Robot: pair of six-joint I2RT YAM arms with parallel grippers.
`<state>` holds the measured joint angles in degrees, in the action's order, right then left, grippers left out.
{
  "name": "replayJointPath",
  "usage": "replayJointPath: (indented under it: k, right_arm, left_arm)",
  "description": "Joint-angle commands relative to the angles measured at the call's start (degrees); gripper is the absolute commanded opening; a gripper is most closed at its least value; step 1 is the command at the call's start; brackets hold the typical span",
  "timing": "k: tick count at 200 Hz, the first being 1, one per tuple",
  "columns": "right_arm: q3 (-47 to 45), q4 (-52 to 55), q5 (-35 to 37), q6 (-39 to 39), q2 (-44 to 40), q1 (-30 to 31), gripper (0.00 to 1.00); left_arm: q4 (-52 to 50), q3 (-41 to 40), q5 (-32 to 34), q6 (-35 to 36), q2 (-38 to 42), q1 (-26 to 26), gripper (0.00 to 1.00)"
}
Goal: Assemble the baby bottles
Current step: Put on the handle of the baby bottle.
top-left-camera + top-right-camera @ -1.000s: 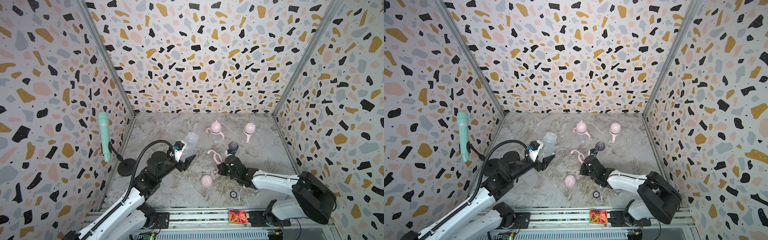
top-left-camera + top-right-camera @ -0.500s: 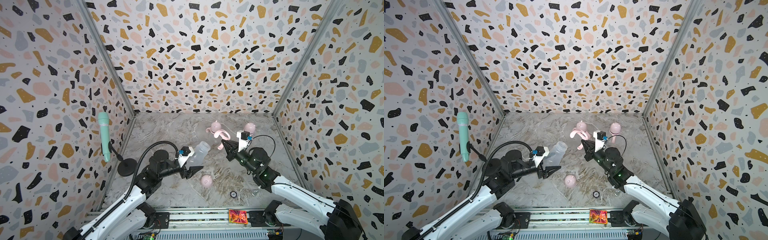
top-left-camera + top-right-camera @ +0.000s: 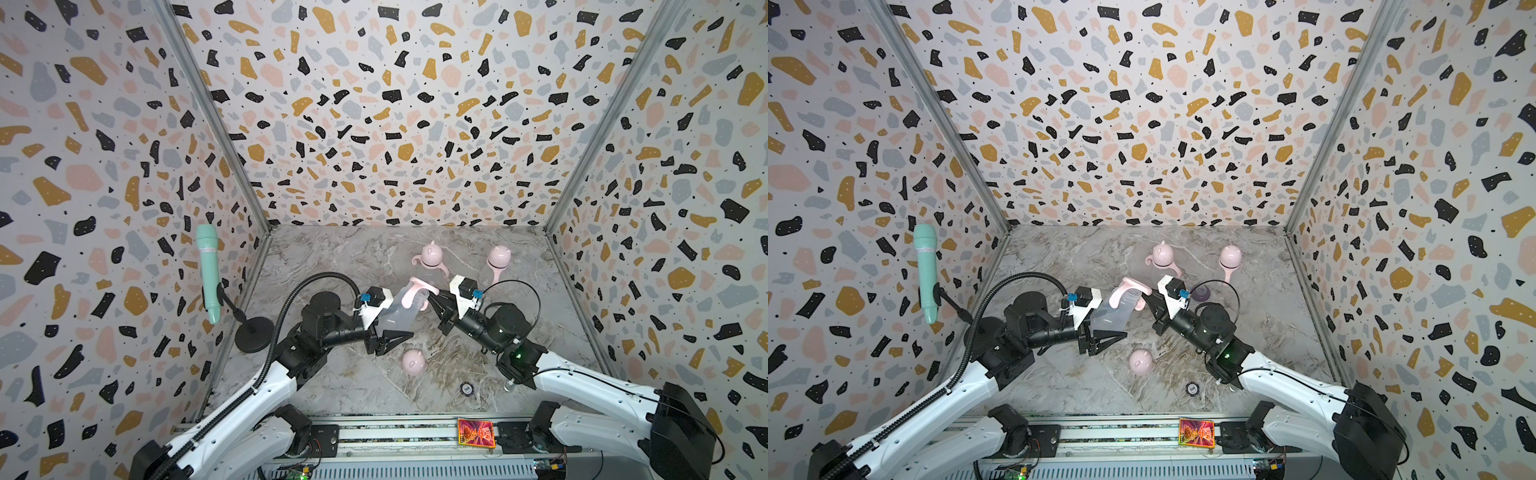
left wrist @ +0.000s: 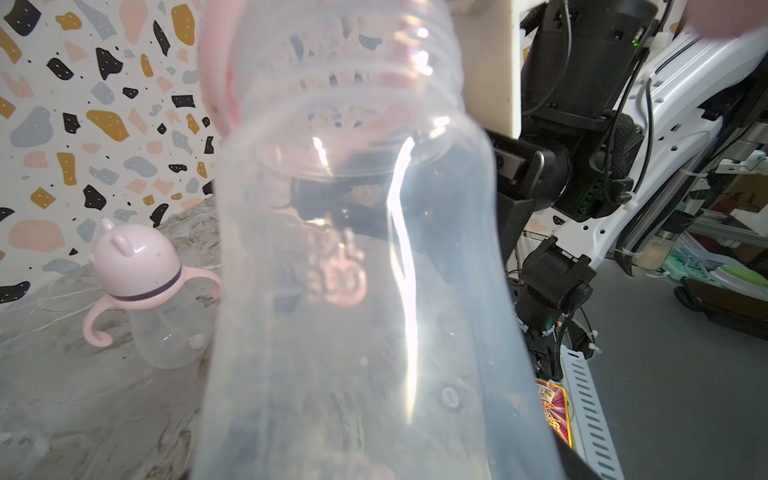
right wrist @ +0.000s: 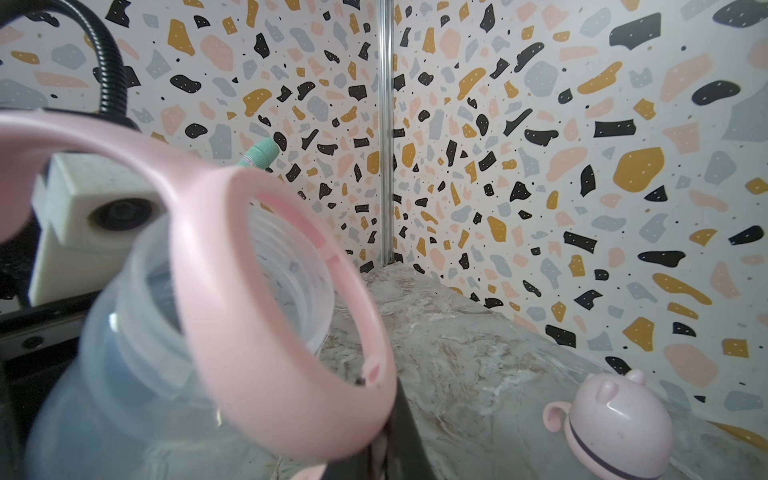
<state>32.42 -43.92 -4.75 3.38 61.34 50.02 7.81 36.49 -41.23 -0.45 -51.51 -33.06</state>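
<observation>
My left gripper (image 3: 389,323) is shut on a clear baby bottle (image 3: 400,311), held above the table with its open threaded neck tilted toward the right arm; the bottle (image 4: 374,291) fills the left wrist view. My right gripper (image 3: 432,297) is shut on a pink two-handled ring (image 3: 419,291). The ring (image 5: 270,374) sits tilted at the neck, whose threads (image 5: 291,282) show through its hole. A loose pink eared cap (image 3: 412,361) lies on the table below. A purple teat collar (image 3: 1202,293) lies behind the right wrist. Two assembled bottles (image 3: 432,259) (image 3: 496,262) stand at the back.
A mint-green microphone (image 3: 208,270) on a black round stand (image 3: 253,334) stands by the left wall. A small black disc (image 3: 467,388) lies near the front, and a red card (image 3: 476,432) sits on the front rail. Patterned walls close in three sides.
My right gripper rose from the table with the pink ring and carried it back and left to the bottle's neck. My left gripper swung the bottle rightward toward it.
</observation>
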Motion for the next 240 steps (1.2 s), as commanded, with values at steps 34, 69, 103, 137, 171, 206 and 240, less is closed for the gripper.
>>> replayJointPath:
  k: [34, 69, 103, 137, 171, 206, 240]
  right_arm:
    - [2.9, -2.4, 7.1, -8.0, 1.1, 4.3, 0.00]
    - [2.3, -3.7, 8.2, -10.7, 1.7, 5.9, 0.00]
    - [0.2, -3.9, 8.9, -14.2, 1.5, 6.5, 0.00]
    - [0.3, -1.1, 10.6, -20.1, 1.4, 7.5, 0.00]
    - [0.8, 0.5, 10.5, -26.6, 1.0, 8.1, 0.00]
    - [1.1, 3.2, 6.5, -27.9, 0.3, 8.5, 0.00]
    - [1.9, 5.7, 7.3, -26.3, -0.5, 8.8, 0.17]
  left_arm:
    - [3.8, 2.4, -1.9, -1.7, -0.9, 0.2, 0.37]
    - [4.4, 2.6, -0.9, -2.3, -1.0, 0.2, 0.38]
    - [6.2, 2.5, -0.1, -4.8, -0.7, 0.2, 0.38]
    - [10.0, 2.3, -2.8, -6.2, -0.7, 0.2, 0.37]
    - [10.8, 2.0, -3.5, -6.4, -0.4, 0.2, 0.37]
    - [12.7, 1.7, -2.8, -6.5, 0.3, 0.2, 0.38]
    - [13.8, 1.0, -0.8, -5.6, 1.1, 0.2, 0.37]
